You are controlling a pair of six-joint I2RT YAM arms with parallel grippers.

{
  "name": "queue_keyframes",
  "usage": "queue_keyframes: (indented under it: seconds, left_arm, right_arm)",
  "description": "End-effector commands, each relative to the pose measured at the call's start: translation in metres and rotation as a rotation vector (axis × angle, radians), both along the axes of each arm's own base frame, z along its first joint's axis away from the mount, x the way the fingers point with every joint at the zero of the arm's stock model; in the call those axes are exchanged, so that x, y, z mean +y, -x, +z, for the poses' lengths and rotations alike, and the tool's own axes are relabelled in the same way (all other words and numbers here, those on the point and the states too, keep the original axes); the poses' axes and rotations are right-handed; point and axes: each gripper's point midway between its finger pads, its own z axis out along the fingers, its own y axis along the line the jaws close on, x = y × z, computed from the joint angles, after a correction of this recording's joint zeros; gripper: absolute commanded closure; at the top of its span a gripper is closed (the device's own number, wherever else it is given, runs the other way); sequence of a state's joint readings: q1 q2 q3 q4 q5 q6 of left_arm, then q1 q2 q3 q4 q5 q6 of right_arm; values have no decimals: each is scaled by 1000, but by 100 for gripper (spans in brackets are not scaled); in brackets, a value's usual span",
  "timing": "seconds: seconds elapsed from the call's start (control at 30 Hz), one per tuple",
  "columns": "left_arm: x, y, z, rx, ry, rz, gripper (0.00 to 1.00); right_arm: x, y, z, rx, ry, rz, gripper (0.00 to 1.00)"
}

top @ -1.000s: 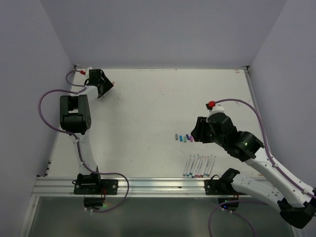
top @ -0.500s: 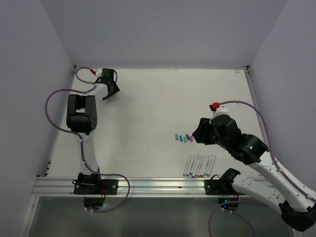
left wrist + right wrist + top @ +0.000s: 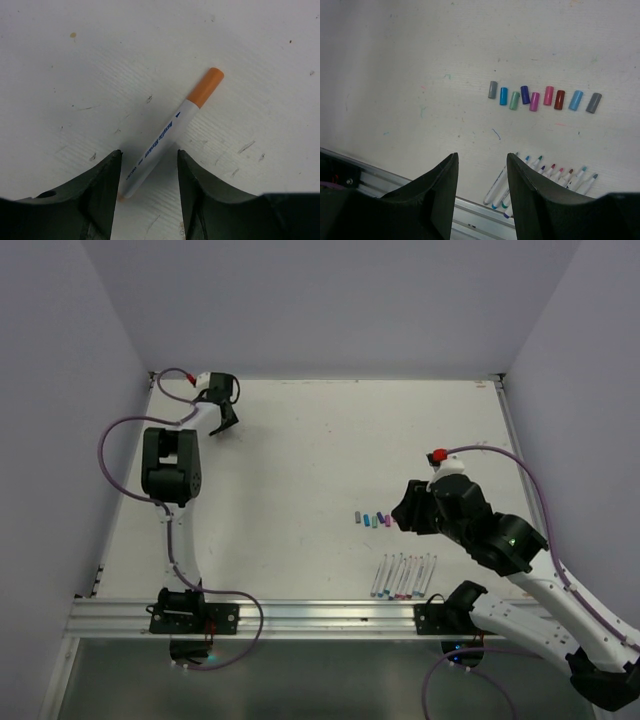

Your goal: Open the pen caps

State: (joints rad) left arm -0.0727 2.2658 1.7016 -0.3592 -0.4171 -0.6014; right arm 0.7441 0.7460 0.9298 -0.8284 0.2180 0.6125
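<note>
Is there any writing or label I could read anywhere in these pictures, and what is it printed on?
Blue lettering along the barrel of the white marker pen with the orange cap: too blurred to read.
Small blue triangle mark beside that lettering: a sign, no words.
Row of uncapped white pens and loose coloured plastic caps: no print can be made out.
No other text shows.

Nine loose caps lie side by side in a short row right of the desk's middle: grey, blue, green, navy, magenta, pink, dark red, light blue, grey. Uncapped white pens fan along the near edge. One pen near the far left corner lies flat, its orange cap on.
</note>
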Motion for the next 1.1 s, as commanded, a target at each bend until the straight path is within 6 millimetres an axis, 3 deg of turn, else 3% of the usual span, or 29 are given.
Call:
queue_keyframes:
  seconds: [0.0,0.17,0.3,0.37,0.4,0.5,0.57,0.7,0.73,0.77,0.83,0.87,0.9,0.97,1.0,1.07]
  left_arm:
    - [-2,13,-32,125,1,-53,51]
    - [-13,14,-44,151,43,-110,74]
    - [-18,31,-55,164,70,-120,94]
    - [-20,35,-46,146,86,-125,100]
    - [-22,44,-51,148,98,-131,100]
    - [-38,54,-17,60,168,-189,100]
    - [-54,64,-3,22,205,-232,100]
    - [-110,102,46,-148,351,-387,100]
    - [-138,112,56,-180,417,-453,100]
    - [-150,121,64,-206,451,-487,100]
    - [-186,150,86,-257,528,-590,100]
    - [-194,164,85,-263,548,-621,100]
    - [-213,180,105,-304,578,-687,100]
    - [-227,207,106,-321,618,-750,100]
    - [-241,226,123,-354,677,-815,100]
    - [-250,255,118,-374,744,-875,100]
  right_arm:
    - [-4,0,6,-10,-11,-21,53]
    - [-3,-1,7,-12,-14,-21,53]
    - [-3,-1,7,-14,-16,-20,53]
    - [-2,-1,5,-4,-9,-19,53]
    - [-1,0,4,0,-11,-13,53]
    - [3,1,4,11,-27,-1,53]
    - [5,1,4,11,-41,0,53]
    - [15,2,1,32,-62,29,53]
    - [18,2,1,37,-70,43,53]
    - [20,2,-1,42,-72,49,53]
    - [27,0,-5,51,-84,66,53]
    - [33,3,-8,66,-101,91,53]
    - [39,0,-12,72,-112,100,53]
    - [54,5,-16,102,-159,160,53]
    - [64,2,-21,102,-181,185,53]
    - [78,5,-24,124,-228,234,53]
